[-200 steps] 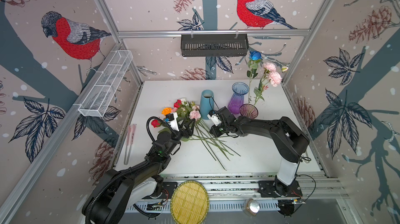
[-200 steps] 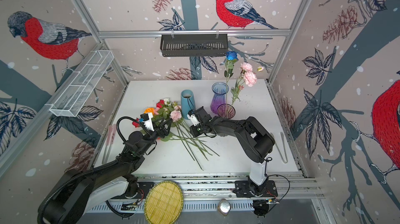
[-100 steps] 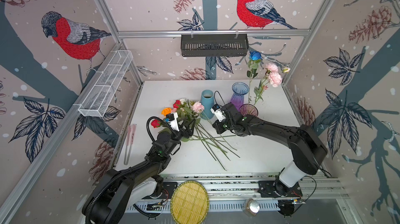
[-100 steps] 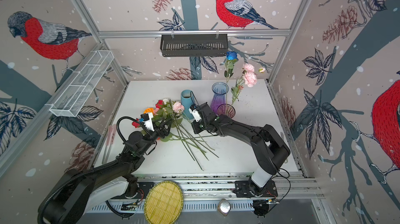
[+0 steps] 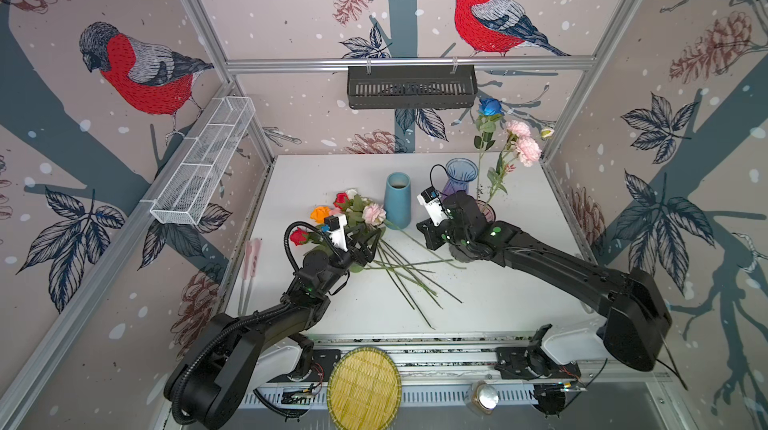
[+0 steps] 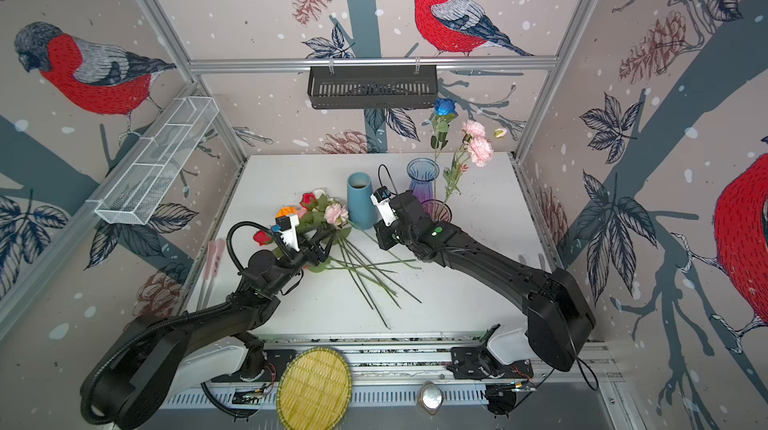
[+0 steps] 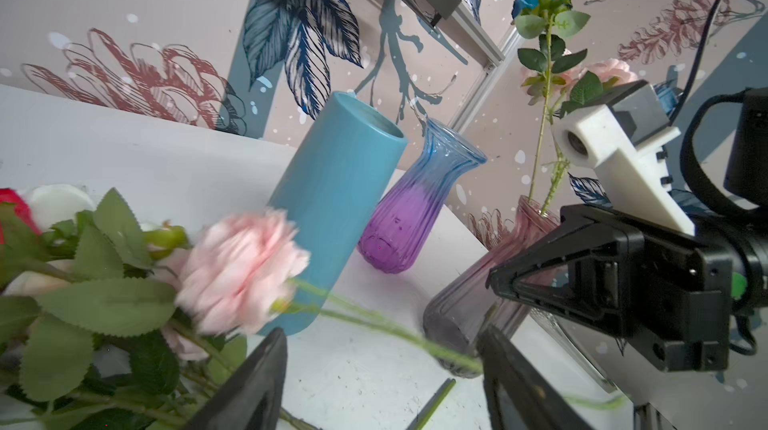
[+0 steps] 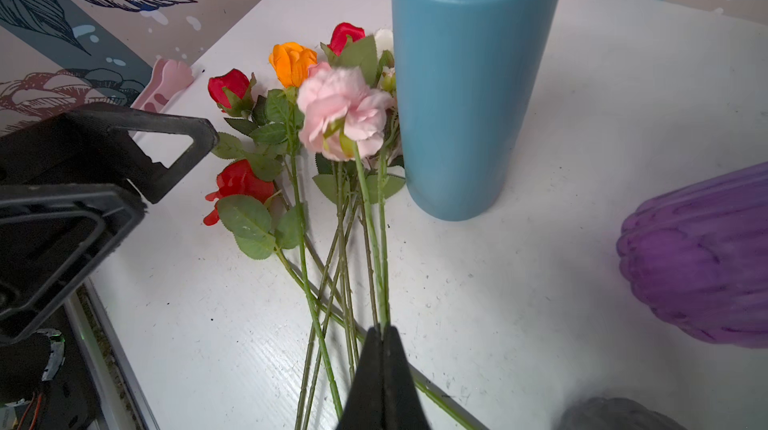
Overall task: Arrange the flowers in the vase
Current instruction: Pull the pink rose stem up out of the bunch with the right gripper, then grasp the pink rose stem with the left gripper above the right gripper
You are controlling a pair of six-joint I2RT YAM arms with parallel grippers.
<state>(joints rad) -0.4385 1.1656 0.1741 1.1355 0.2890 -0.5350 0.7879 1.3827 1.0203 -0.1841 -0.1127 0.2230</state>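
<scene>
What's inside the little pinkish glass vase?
The pinkish vase holds stems of a blue rose and pink carnations. The right arm hides its bottom in both top views.

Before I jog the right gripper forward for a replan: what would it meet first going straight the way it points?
Probably the pink carnation in front of the right gripper, then the red and orange roses behind it; the blue vase stands just beside that line. Depth is unclear.
</scene>
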